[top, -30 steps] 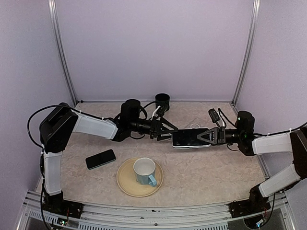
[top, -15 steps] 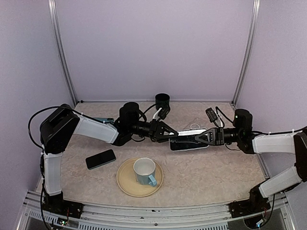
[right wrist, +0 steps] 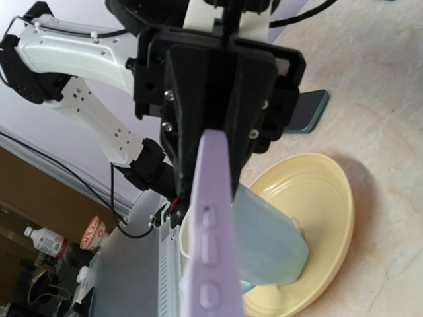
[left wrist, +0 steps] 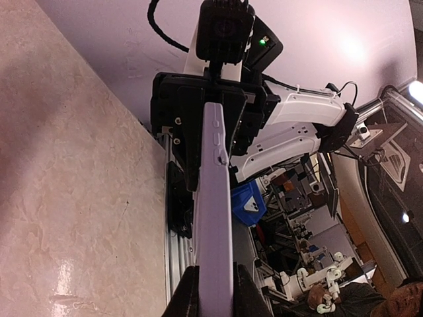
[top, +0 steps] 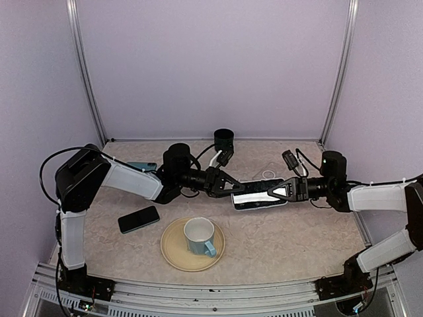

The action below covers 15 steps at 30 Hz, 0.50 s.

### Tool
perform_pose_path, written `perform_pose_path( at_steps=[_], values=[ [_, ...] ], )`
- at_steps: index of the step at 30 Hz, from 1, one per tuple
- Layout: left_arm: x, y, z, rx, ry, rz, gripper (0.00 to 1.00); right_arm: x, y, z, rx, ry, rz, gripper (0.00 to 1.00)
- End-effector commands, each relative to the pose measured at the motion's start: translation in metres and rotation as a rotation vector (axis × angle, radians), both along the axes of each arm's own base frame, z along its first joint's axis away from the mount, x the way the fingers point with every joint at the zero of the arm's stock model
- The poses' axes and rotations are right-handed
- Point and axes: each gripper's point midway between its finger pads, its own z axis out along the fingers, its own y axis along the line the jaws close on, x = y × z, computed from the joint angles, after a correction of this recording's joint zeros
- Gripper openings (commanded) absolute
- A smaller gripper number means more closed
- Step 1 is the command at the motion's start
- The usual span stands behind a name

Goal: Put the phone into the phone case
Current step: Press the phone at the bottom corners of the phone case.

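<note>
Case in the air between both claws; phone apparently already in it.
You have the lilac soft-plastic phone case (top: 259,197) edge-up over mid-table, with the left gripper (top: 236,190) pinched narrow on one end and the right gripper (top: 269,193) clamped on the other. Another flat black phone (top: 139,218) lies on the beige table (top: 297,231), well apart, left of the yellow plate (top: 173,254). Next, probably re-grip the case with the left gripper.

left arm (top: 129,177), right arm (top: 375,197): white shells, black joints | left claw (top: 232,190), right claw (top: 272,192): black | cables (left wrist: 160,30): black
</note>
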Motion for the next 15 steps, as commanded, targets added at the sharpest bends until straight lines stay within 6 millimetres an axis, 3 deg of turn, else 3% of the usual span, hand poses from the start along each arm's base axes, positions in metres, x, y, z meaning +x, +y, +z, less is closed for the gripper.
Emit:
perform_pose_path(
  at_steps=[1,5,7,10,15],
  values=[
    [-0.008,0.003,0.032,-0.055,-0.046,-0.007,0.0,0.006,0.002,0.011,-0.001,-0.09,-0.024,0.0],
    [0.004,0.004,0.026,-0.006,-0.067,0.05,0.0,0.01,0.001,0.007,-0.027,-0.088,-0.046,0.0],
    [0.015,0.004,0.014,0.073,-0.075,0.109,0.09,0.015,0.0,0.004,-0.049,-0.082,-0.07,0.0],
    [0.026,0.004,0.009,0.139,-0.138,0.177,0.13,0.021,0.0,0.001,-0.068,-0.075,-0.093,0.0],
    [0.022,0.007,0.014,0.121,-0.129,0.171,0.44,0.021,0.0,0.006,-0.058,-0.094,-0.096,0.0]
  ],
)
